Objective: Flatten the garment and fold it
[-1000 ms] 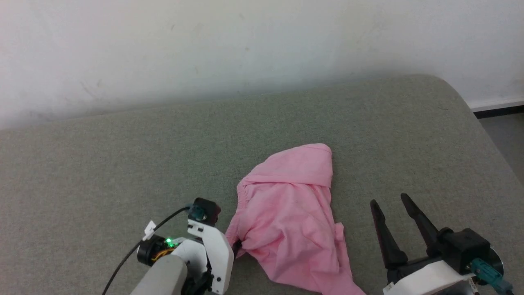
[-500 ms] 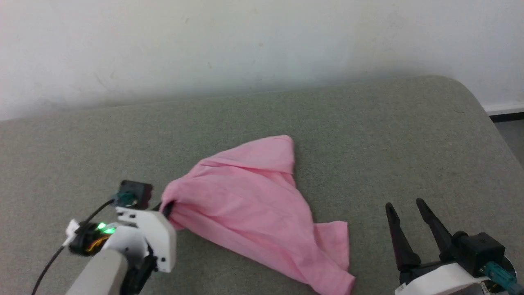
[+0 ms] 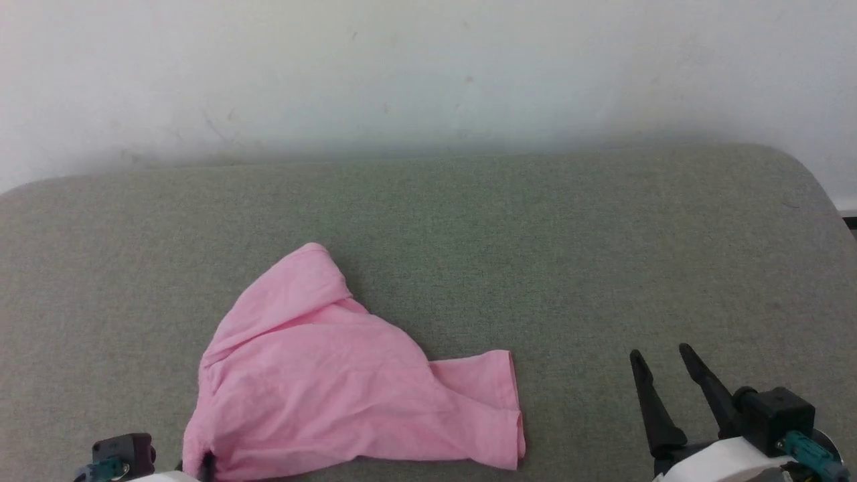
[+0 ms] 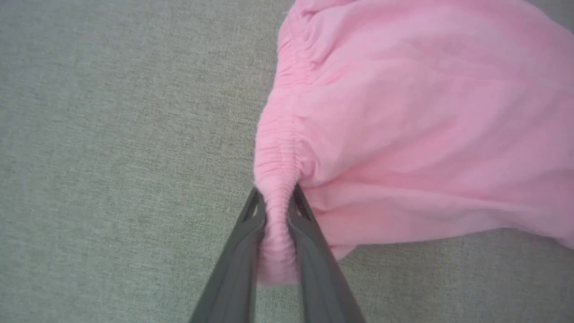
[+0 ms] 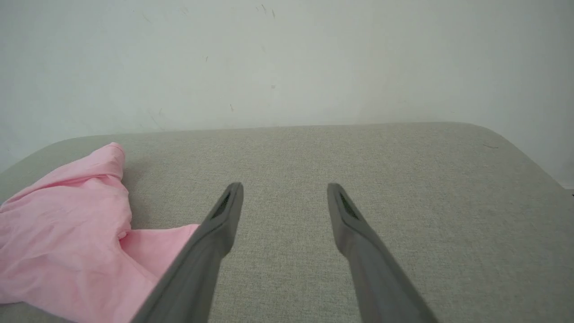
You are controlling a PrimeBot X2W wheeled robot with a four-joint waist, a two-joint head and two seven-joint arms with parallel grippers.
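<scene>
The light-pink garment [image 3: 335,395] lies partly spread on the grey-green cushion, at the lower left of the head view, one leg opening pointing right. My left gripper [image 4: 274,197] is shut on the gathered waistband [image 4: 276,148], which bunches between the two fingers. In the head view its fingers meet the garment's lower left corner [image 3: 204,462] at the bottom edge. My right gripper [image 3: 659,358] stands open at the lower right, off the fabric, with nothing between its fingers. The right wrist view has the garment [image 5: 67,224] to the left of the open gripper [image 5: 284,188].
The grey-green cushion [image 3: 535,254] stretches wide, with a rounded corner at the far right. A white wall [image 3: 428,67] rises right behind its far edge. A strip of dark floor edge [image 3: 849,219] shows past the cushion's right side.
The camera has shifted. My left gripper has dragged the garment's waistband left and toward me, and the fabric has spread out flatter. The right gripper has stayed open in place.
</scene>
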